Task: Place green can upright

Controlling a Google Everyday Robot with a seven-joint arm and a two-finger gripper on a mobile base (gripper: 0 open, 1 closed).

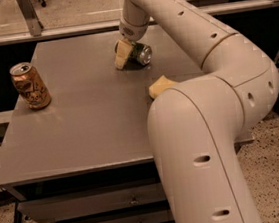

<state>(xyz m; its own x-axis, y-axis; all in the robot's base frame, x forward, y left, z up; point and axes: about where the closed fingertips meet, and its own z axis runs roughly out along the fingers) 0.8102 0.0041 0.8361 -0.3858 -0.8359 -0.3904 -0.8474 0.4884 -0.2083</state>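
Note:
The green can lies on its side at the far middle of the grey table, its silver end facing front-right. My gripper is down at the can's left end, touching it, with the arm reaching in from the right. An orange-copper can stands upright near the table's left edge, well away from the gripper.
A yellow sponge lies on the table right of centre, partly hidden behind my arm's large lower link. A metal rail and glass partition run behind the table's far edge. Drawers sit under the table front.

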